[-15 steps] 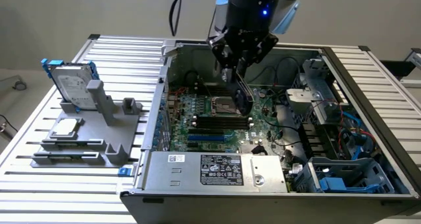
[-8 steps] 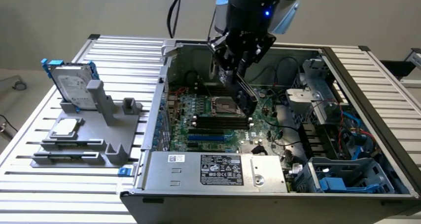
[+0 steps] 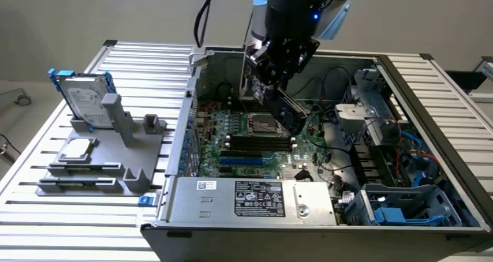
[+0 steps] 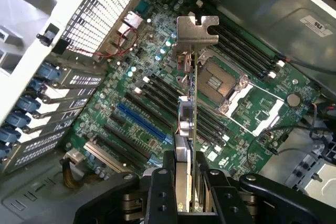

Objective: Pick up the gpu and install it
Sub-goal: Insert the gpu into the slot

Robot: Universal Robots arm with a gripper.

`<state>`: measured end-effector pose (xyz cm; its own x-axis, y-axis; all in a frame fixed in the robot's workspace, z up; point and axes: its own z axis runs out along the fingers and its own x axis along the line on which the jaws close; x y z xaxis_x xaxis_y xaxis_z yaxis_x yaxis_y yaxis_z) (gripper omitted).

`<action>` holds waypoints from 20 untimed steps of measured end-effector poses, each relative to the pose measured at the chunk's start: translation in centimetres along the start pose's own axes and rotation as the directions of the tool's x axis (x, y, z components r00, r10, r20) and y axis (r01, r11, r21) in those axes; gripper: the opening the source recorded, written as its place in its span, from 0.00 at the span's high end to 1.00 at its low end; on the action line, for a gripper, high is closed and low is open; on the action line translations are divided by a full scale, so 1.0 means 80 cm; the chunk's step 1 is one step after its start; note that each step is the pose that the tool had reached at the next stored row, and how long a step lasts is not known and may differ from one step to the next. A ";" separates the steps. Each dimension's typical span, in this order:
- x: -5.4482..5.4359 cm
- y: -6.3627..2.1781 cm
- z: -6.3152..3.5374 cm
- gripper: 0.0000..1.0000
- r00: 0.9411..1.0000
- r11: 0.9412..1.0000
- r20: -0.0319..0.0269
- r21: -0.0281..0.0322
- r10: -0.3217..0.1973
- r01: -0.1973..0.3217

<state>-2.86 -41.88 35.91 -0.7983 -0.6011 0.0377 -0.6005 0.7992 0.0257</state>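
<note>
The gpu point(image 3: 287, 109) hangs inside the open computer case point(image 3: 431, 118), above the green motherboard point(image 3: 239, 129), with my gripper point(image 3: 271, 80) shut on its upper edge. In the wrist view the gpu point(image 4: 187, 124) is seen edge-on, and its silver end bracket point(image 4: 197, 30) is at the end far from the gripper. My gripper point(image 4: 186, 182) clamps the card between its black fingers point(image 4: 160, 187). The card hovers over the black slots beside the blue expansion slot point(image 4: 142, 124) and near the CPU socket point(image 4: 220, 85). It is tilted and does not touch the board.
A grey fixture point(image 3: 115, 158) on the table at the exterior view's left holds a silver hard drive in a blue frame point(image 3: 85, 97) and a small square silver chip point(image 3: 77, 149). The power supply point(image 3: 254, 201) and a blue drive cage point(image 3: 408, 207) fill the case's near side. Cables run along its right.
</note>
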 end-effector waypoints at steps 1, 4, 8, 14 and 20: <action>0.000 0.000 0.000 0.74 1.000 1.000 0.000 0.001 -0.018 0.018; 0.000 0.000 0.002 0.74 0.997 0.997 -0.002 0.003 -0.073 0.073; 0.000 0.000 0.003 0.74 0.990 0.990 -0.004 0.005 -0.144 0.144; 0.000 0.000 0.006 0.74 0.968 0.968 -0.008 0.009 -0.251 0.251; 0.000 0.000 0.009 0.74 0.935 0.935 -0.012 0.012 -0.355 0.355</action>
<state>-2.86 -41.88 35.19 -0.5325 -0.8456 0.0377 -0.8454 0.5335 0.0256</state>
